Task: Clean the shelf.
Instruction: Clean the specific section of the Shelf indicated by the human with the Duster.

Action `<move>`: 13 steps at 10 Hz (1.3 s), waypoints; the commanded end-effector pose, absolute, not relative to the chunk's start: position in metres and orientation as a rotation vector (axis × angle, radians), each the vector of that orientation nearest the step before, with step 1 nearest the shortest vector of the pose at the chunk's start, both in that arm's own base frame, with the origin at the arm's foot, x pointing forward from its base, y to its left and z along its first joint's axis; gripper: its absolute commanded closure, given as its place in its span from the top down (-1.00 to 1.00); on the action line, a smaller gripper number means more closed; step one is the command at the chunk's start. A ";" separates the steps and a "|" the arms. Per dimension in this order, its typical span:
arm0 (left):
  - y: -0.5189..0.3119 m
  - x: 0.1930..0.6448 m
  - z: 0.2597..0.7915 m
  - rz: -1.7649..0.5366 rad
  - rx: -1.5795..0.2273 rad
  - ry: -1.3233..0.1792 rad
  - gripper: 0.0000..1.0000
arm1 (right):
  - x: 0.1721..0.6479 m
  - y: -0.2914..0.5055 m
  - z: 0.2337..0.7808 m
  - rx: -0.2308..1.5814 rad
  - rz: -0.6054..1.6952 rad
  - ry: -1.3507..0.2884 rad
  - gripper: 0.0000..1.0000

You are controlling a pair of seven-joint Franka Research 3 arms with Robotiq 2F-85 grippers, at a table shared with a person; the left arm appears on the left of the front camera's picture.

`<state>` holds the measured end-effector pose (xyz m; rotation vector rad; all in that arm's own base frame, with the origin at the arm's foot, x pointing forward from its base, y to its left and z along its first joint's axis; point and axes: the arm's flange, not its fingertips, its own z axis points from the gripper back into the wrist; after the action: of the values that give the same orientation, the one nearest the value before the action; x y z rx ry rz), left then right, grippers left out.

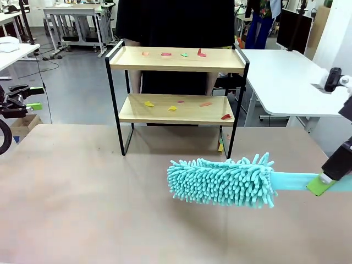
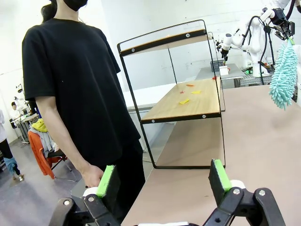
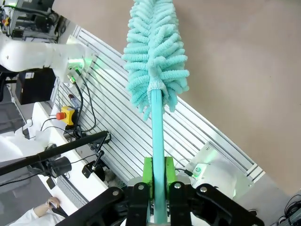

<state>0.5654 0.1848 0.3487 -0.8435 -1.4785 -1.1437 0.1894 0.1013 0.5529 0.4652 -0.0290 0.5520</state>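
A brown table (image 1: 82, 209) fills the near side of the front view. Behind its far edge stands a person (image 1: 176, 22) in a black shirt, with 1 hand (image 2: 91, 176) hanging low near the table's corner in the left wrist view.

The shelf (image 1: 165, 63) stands upright on the far middle of the table, just in front of the person, its 2 wooden boards held in a thin black frame.

A teal fluffy duster (image 1: 223, 181) hangs above the table in front of the shelf and a little to its right, apart from it, lying roughly level with its head pointing to picture left. The right gripper (image 3: 159, 169) has its fingers clamped tight on the duster's flat handle.

The left gripper (image 2: 164, 176) is spread wide with nothing between its green pads, off the table's left edge and well apart from the shelf.

Small coloured paper scraps (image 1: 166, 54) lie on the boards: 4 on the top, 5 on the lower.
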 end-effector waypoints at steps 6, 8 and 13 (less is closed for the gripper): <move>0.184 0.563 0.352 -1.145 -0.841 -1.483 1.00 | 0.190 0.102 0.556 0.479 0.557 -0.036 -0.74; 0.184 0.563 0.352 -1.145 -0.841 -1.483 1.00 | 0.190 0.102 0.556 0.479 0.557 -0.036 -0.74; 0.184 0.563 0.352 -1.145 -0.841 -1.483 1.00 | 0.190 0.102 0.556 0.479 0.557 -0.036 -0.74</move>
<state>0.5654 0.1848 0.3487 -0.8435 -1.4785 -1.1437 0.1894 0.1013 0.5529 0.4652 -0.0290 0.5520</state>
